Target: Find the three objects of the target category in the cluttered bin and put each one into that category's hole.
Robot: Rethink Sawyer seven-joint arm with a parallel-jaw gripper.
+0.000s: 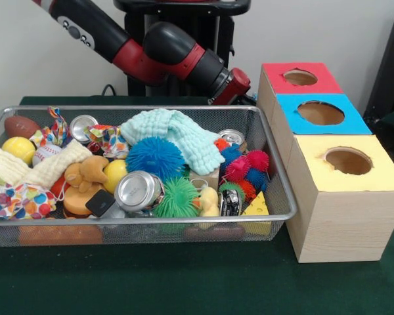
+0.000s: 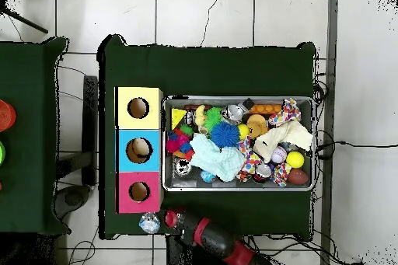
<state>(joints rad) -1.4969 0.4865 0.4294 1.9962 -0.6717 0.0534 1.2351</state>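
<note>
The arm has thick, rounded black segments joined by glossy red collars, with small grey buttons on the upper link.

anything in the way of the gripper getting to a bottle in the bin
Nothing visible stands between the gripper, beside the red box, and the bin. Inside, no bottle shows clearly: a mint cloth, a blue spiky ball and a can are heaped over whatever lies below.

The bin was silver wire mesh. Inside lay a shiny metal can, a soft mint waffle cloth and rubbery spiked balls. The boxes showed pale matt wood; green cloth covered the table.
</note>
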